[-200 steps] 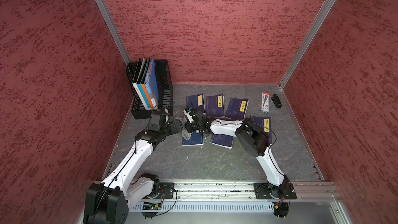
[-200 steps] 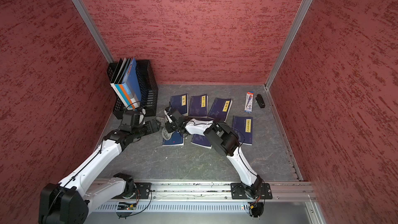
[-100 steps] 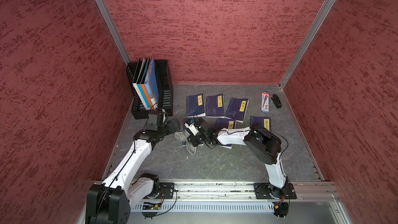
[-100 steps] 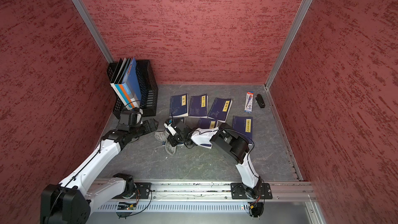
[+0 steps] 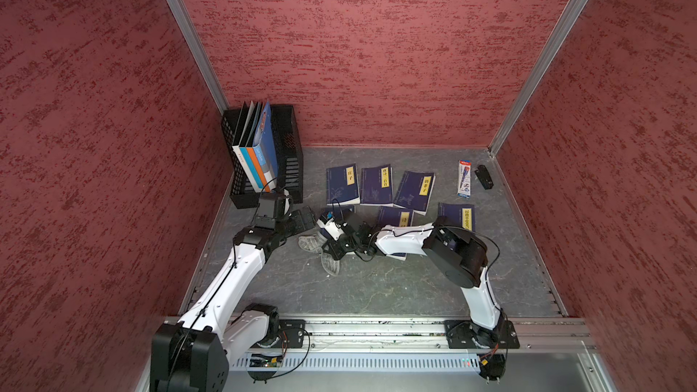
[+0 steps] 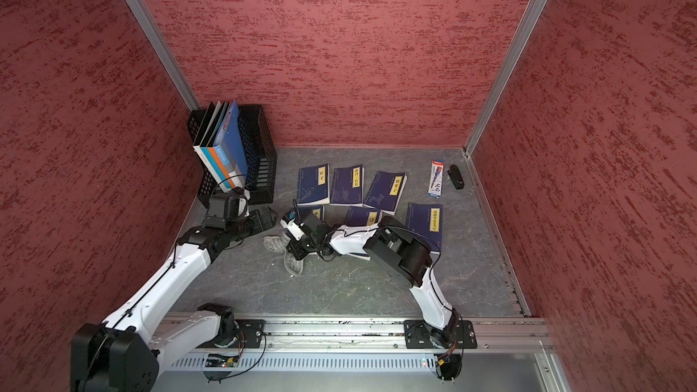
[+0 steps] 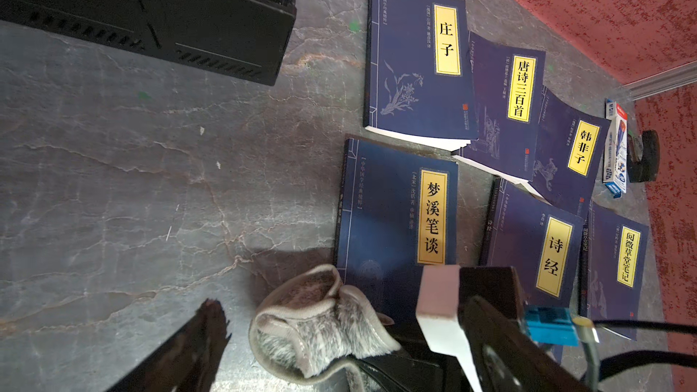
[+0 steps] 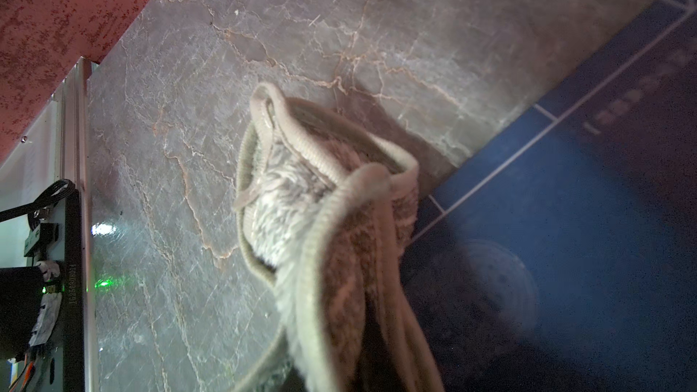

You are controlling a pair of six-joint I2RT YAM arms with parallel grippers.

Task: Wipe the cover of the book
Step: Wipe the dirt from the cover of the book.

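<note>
The right hand (image 5: 332, 252) is pinched shut on the grey cloth (image 7: 317, 318), which bunches at the near corner of the book (image 7: 396, 220) and spills onto the bare desk (image 7: 132, 182). From this hand the book lies just ahead, toward the back wall (image 5: 377, 50), its long axis running the same way (the yellow title strip (image 7: 433, 216) follows it), so a wiping stroke would likely push away from the robot's base. The left hand (image 5: 303, 219) stands wide open and empty just beside the cloth; the right is better placed to wipe.
</note>
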